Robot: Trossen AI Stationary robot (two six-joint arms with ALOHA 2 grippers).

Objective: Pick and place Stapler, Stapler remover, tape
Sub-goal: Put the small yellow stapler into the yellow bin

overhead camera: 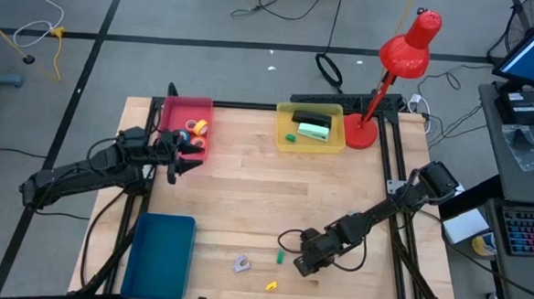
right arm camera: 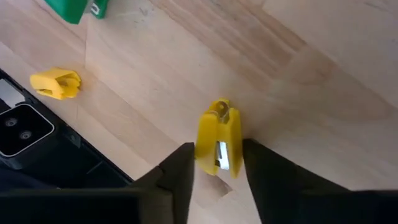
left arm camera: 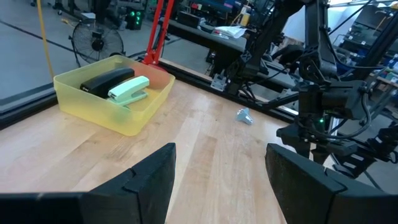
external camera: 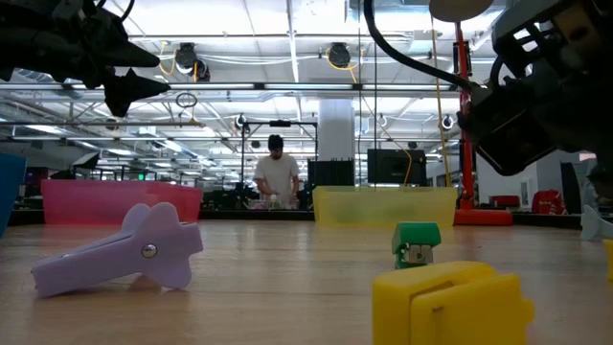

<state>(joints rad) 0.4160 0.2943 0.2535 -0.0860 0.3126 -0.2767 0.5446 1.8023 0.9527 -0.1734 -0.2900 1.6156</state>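
My right gripper [right arm camera: 217,180] is low over the table's near right part, closing around a small yellow stapler remover [right arm camera: 219,144]. A second yellow remover [right arm camera: 55,83], a green one [overhead camera: 280,257] and a purple one [overhead camera: 241,263] lie loose on the wood nearby. A black stapler [left arm camera: 106,81] and a green stapler [left arm camera: 129,90] lie in the yellow tray [overhead camera: 283,141]. Tape rolls [overhead camera: 196,127] sit in the pink tray [overhead camera: 173,108]. My left gripper [left arm camera: 221,186] hovers open and holding nothing beside the pink tray. My right gripper is about to pinch the yellow stapler remover by its two flat sides [right arm camera: 229,149], one finger on each. The fingers [right arm camera: 180,171] slant down from above. The remover stands on its edge on the wood.
A blue tray [overhead camera: 159,254] lies at the near left. A red desk lamp [overhead camera: 395,69] stands at the far right corner beside the yellow tray. Bare wood stretches across the table's middle. A person stands in the room far behind the table.
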